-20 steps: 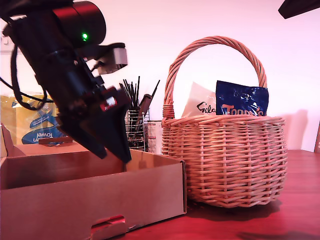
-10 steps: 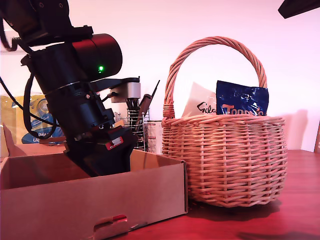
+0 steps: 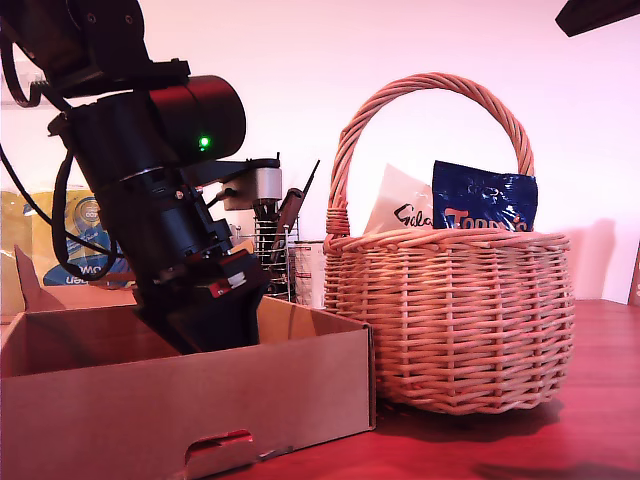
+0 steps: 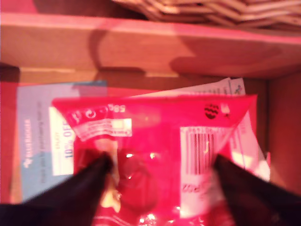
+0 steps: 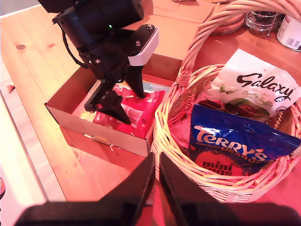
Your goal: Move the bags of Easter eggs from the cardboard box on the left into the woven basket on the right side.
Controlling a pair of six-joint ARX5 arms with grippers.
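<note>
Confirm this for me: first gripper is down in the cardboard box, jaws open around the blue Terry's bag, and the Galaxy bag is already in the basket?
Not quite. My first gripper straddles the red bag in the cardboard box, per the first wrist view. The Terry's bag already sits in the basket beside the Galaxy bag.

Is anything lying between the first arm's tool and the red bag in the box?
Nothing visible. My first tool is open, straddling the red bag, which lies on top of papers inside the cardboard box.
</note>
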